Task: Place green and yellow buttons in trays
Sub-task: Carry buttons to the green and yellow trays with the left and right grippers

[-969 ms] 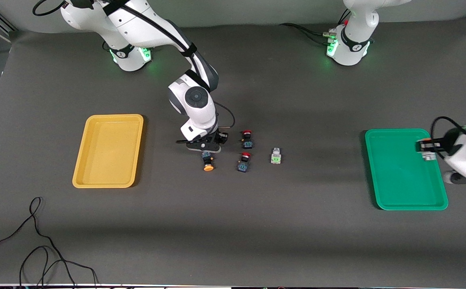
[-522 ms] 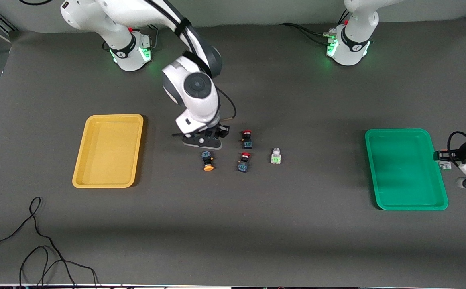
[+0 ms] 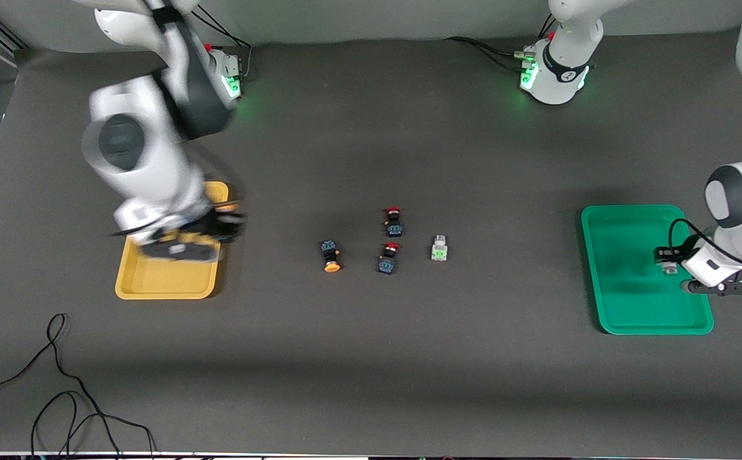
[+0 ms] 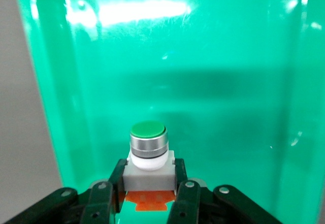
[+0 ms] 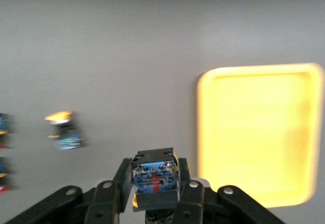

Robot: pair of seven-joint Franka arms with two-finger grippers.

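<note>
table: a dark grey mat [image 3: 409, 358] covers the whole work surface; both robot bases stand along its farthest edge from the front camera.
yellow tray [image 3: 153, 281]: lies toward the right arm's end of the table, partly hidden under the right arm; in the right wrist view [image 5: 259, 132] its inside looks bare.
green tray [image 3: 626, 268]: lies toward the left arm's end, its raised rim close to the mat's edge there.
right gripper [image 5: 154, 196]: up in the air over the yellow tray's edge that faces the middle of the table, fingers clamped on a black-blue switch body [image 5: 155, 178]; its cap is hidden below, so the colour cannot be told.
left gripper [image 4: 150, 196]: over the green tray, near the rim farthest from the table's middle, fingers closed on a white square button with a green cap [image 4: 148, 145]; the tray floor around it is bare.
middle group: four loose switches lie between the trays, well apart from both.
orange-capped button [image 3: 330, 255]: the one of the group closest to the yellow tray.
two red-capped switches [image 3: 393, 222]: one farther from the front camera, the other [image 3: 388, 258] nearer.
white button [image 3: 439, 248]: the one of the group closest to the green tray.
open room: wide bare mat between the group and each tray, and in front toward the camera.
loose black cable [image 3: 57, 383]: curls on the mat near the camera edge, at the right arm's end.
</note>
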